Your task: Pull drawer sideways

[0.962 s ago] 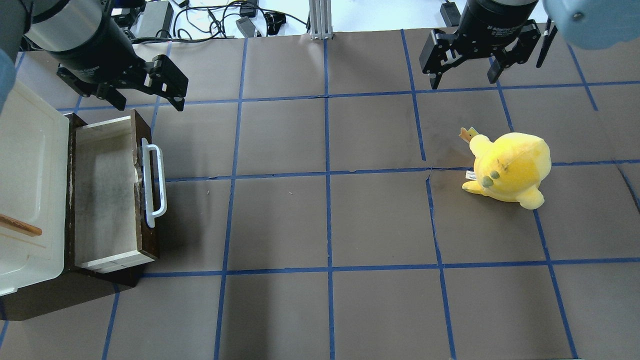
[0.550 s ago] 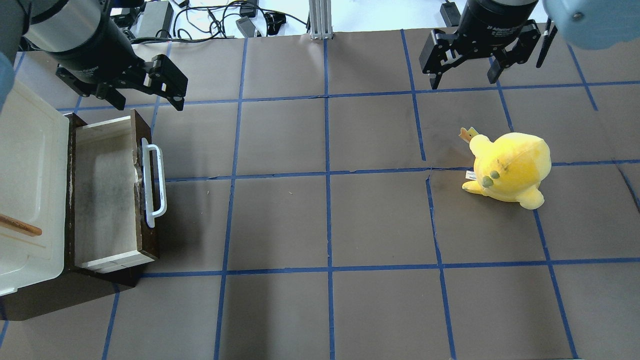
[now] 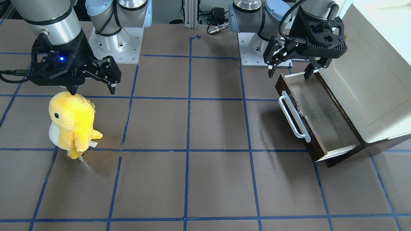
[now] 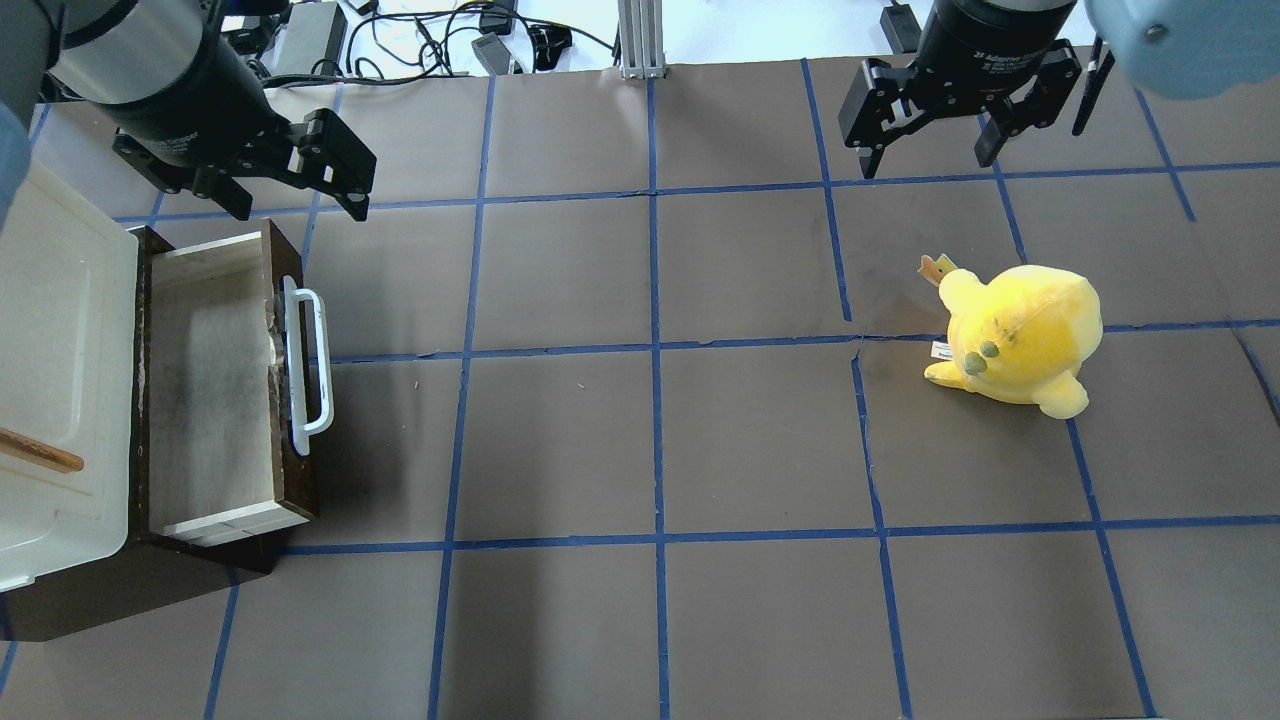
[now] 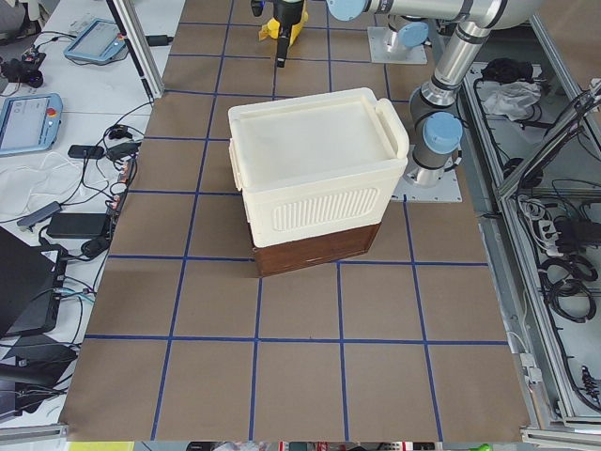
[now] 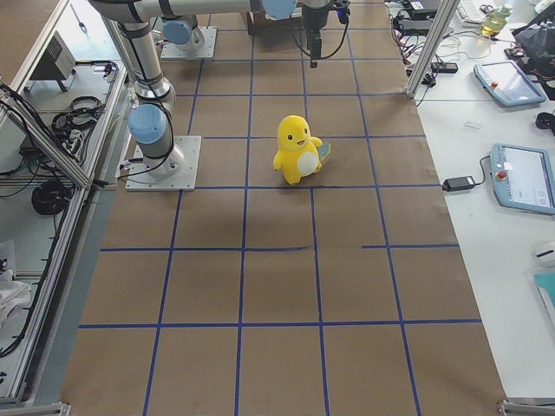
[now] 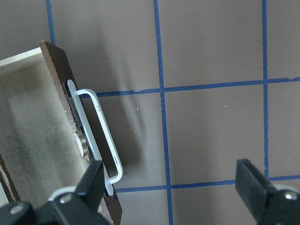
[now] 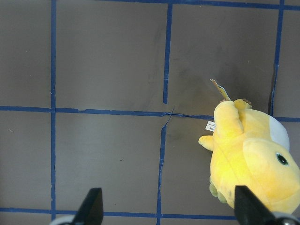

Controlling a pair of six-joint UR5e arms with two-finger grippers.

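While the left claw (image 4: pixel 298 205) and right claw (image 4: pixel 927 163) gape, the drawer (image 4: pixel 210 390) sits out, pale floor showing.

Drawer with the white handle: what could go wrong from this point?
The drawer already stands far out of its cabinet; a further pull might slide it right out or drag the cabinet. The left gripper hangs open by the drawer's far corner, off the white handle; coming down there, a finger could strike the front panel instead of straddling the bar.
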